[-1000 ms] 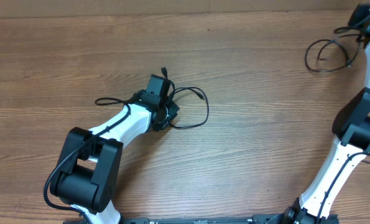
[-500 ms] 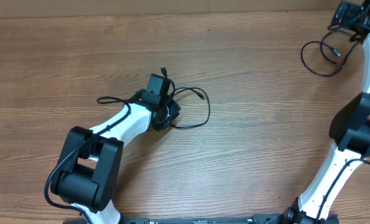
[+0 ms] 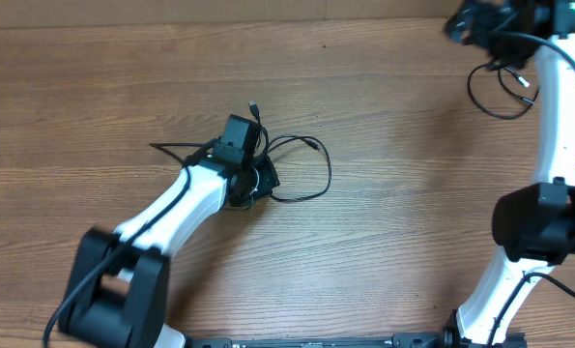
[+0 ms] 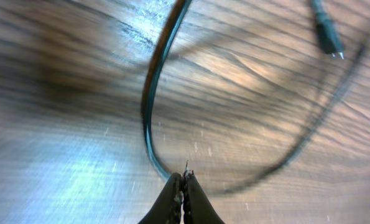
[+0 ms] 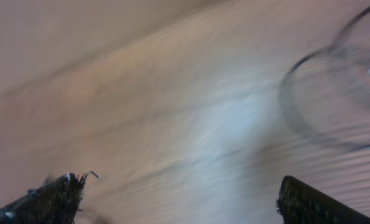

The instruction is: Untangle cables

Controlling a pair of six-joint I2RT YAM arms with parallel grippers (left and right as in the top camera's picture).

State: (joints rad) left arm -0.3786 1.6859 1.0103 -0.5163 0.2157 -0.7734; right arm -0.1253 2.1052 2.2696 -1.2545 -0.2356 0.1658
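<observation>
Thin black cables (image 3: 324,179) lie tangled at mid-table, one plug (image 3: 312,143) pointing right and one strand trailing left. My left gripper (image 3: 265,180) sits in this tangle. In the left wrist view its jaws (image 4: 183,180) are pressed together, and a cable (image 4: 148,106) curves straight into their tips; a plug (image 4: 326,34) lies upper right. Another cable loop (image 3: 483,104) rests at the far right. My right gripper (image 3: 473,23) hovers beyond it near the back edge. Blurred in its wrist view, the right gripper (image 5: 178,199) is wide open and empty, with that loop (image 5: 295,115) to the right.
The wooden table's back edge (image 3: 268,21) runs just behind the right gripper. My right arm's white link (image 3: 558,106) stretches along the right side, beside the loose loop.
The right gripper opened, let go of the far-right cable loop and swung left along the back edge. The left jaws closed the last bit on a cable in the tangle.
</observation>
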